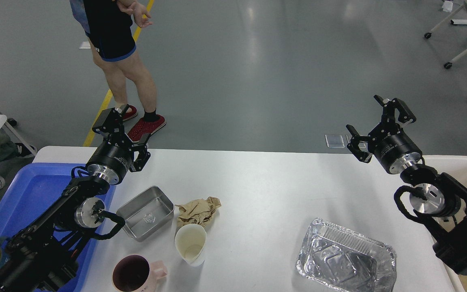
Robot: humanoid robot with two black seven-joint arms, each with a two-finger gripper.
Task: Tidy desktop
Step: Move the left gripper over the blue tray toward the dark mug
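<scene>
Desktop (266, 190) spans the near half of view, white, mostly bare in the middle. My left gripper (130, 134) hangs over its far-left corner, fingers spread, nothing held. My right gripper (379, 125) hangs above the far-right edge, fingers wide apart, also empty. Near-left cluster: steel tray (146, 213), crumpled brown paper (197, 211) just beside it, paper cup (191, 243), pink mug (134, 275). Foil tray (345, 257) sits near-right. Blue tray (31, 194) at left.
</scene>
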